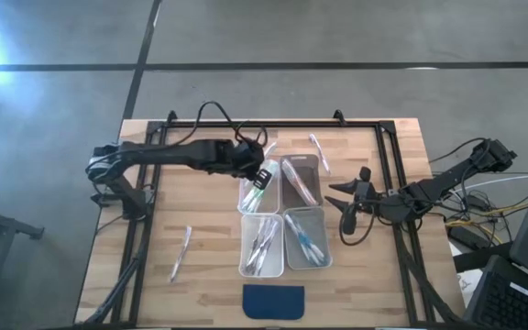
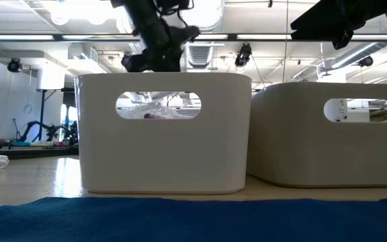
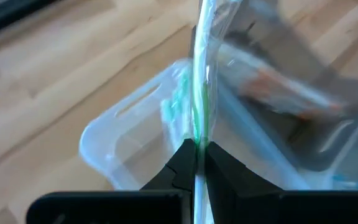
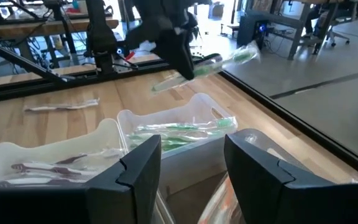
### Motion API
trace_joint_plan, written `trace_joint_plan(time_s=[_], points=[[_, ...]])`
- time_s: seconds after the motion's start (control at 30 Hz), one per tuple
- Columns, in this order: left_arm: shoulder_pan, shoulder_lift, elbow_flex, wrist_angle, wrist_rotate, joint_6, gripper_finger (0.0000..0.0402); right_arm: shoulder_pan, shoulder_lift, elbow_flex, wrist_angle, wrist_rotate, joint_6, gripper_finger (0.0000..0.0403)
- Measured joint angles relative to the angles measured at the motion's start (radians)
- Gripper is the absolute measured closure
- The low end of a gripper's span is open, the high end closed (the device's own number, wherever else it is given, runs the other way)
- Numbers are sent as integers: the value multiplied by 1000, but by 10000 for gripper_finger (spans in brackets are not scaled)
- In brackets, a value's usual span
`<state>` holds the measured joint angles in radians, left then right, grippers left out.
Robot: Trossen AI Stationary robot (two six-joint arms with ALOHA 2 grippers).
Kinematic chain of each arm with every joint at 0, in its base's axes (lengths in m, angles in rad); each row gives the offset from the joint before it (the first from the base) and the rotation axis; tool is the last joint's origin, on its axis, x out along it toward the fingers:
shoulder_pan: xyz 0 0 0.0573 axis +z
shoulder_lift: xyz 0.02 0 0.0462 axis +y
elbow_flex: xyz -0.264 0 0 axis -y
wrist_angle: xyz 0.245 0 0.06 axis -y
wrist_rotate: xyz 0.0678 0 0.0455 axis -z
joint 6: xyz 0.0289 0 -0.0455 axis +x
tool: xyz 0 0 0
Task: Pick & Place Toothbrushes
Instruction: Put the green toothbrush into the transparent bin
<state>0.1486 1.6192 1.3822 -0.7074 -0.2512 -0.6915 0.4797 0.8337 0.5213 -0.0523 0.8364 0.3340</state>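
Jaws of the left gripper are pinched shut on a thin clear-wrapped toothbrush with a green stripe. It hangs in the air just above the clear plastic bin with green brushes in it, one of the two bins far from the pad. I think it is held there so it can drop in with the other green ones.

Near the front edge of the wooden desk lies a flat dark blue pad. Just behind it stand two clear bins side by side. The left near bin holds dark-tipped brushes, and the right near bin holds blue ones. Behind those come the green bin and, beside it, a far right bin with brushes in it too. Each bin seems to keep one colour, so the job looks like sorting.

Jaws of the right gripper stand apart and hold nothing. This gripper hovers just to the right of the bins, maybe waiting for its turn.

One wrapped toothbrush lies loose on the desk, well to the left of the bins. Another wrapped toothbrush lies just past the far right bin. Both are not yet sorted.
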Motion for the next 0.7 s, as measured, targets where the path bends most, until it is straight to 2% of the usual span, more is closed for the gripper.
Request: trace_joint_plan(time_s=[0.2,0.33,0.43,0.7], points=[[-1,0,-104,22,5,-89,380,0,0,-2,1,0,0,223],[0,-2,-162,119,41,-111,380,0,0,-2,1,0,0,212],[0,-2,-180,171,58,-114,380,0,0,-2,1,0,5,205],[-3,0,-214,175,82,-165,380,0,0,-3,1,-1,7,201]])
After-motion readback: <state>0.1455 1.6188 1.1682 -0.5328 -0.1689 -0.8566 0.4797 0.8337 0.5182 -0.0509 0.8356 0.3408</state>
